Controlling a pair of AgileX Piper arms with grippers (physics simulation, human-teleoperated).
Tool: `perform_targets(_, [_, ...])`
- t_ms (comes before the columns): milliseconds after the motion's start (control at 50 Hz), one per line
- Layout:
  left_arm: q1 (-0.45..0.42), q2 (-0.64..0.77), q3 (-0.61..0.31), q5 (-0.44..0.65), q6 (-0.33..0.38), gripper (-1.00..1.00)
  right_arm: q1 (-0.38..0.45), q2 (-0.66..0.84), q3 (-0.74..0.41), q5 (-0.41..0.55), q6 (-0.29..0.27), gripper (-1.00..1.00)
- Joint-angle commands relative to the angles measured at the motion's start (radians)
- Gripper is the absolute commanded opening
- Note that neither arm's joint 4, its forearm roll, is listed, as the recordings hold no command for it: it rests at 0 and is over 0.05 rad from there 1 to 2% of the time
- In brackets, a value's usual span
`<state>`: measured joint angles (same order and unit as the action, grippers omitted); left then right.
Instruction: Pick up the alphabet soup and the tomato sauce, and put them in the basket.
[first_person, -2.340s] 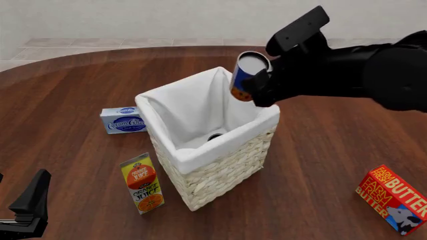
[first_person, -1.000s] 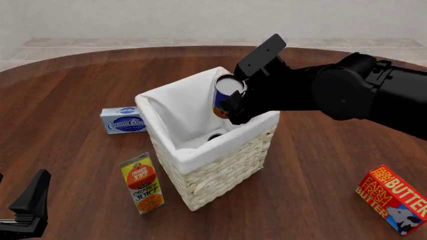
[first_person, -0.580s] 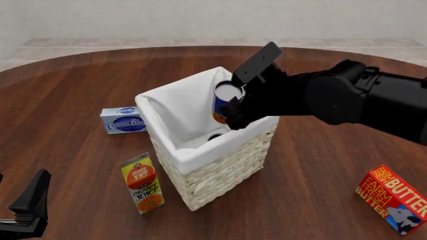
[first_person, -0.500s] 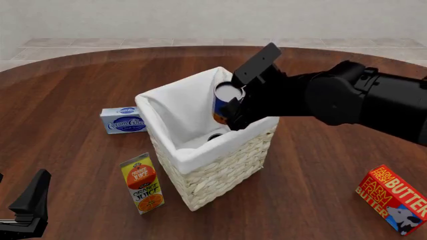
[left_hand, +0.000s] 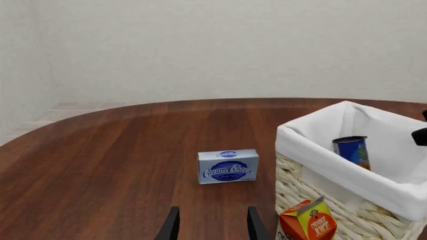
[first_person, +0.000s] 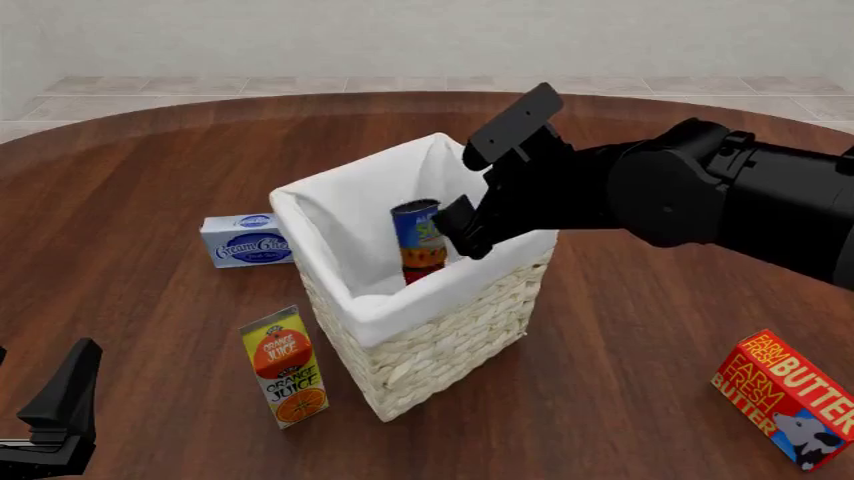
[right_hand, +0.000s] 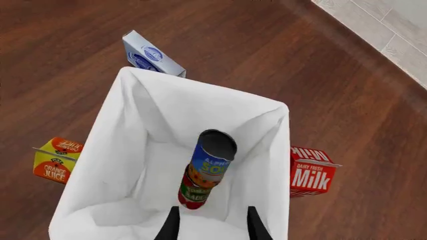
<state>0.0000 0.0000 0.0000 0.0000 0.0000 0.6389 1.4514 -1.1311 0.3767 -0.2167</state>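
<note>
Right gripper (first_person: 461, 200) hangs over the tall square cream wicker basket with white cloth lining (first_person: 441, 335), jaws apart, nothing between them. In the right wrist view only the two fingertips (right_hand: 171, 227) show, over the basket opening.

Alphabet soup, the small blue-label can with orange-yellow base and grey metal top (right_hand: 212, 158), is inside the basket, free of the gripper, roughly upright with a slight tilt. It sits directly above the tomato sauce, the small red-and-green-label can (right_hand: 193, 192), which is lower in the basket; cannot tell whether the two touch. From the front the blue can (first_person: 419, 233) shows above the near rim with a bit of red (first_person: 422, 271) below it.

Left gripper (first_person: 54, 425) is low at the near left of the dark wooden surface (first_person: 160, 160), well apart from the basket. Jaws apart and empty in the left wrist view (left_hand: 209, 227).

Around the basket on the surface:
- blue-and-white cream cheese box (first_person: 246, 240), left
- orange juice carton (first_person: 284, 366), just beside the near-left corner
- red butter box (first_person: 787, 398), well to the right
- red-and-white milk carton (right_hand: 310, 171), behind the basket, seen only in the right wrist view
</note>
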Motion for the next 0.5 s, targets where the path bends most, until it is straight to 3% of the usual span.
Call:
perform_targets(20, [0.0,0.0,0.0,0.0,0.0,1.0,0.002,-0.001,-0.009,0.005,0.003,1.0])
perform_targets(500, [0.0,0.0,0.0,0.0,0.0,1.0,0.006,-0.018,-0.024,0.025,0.0,1.0])
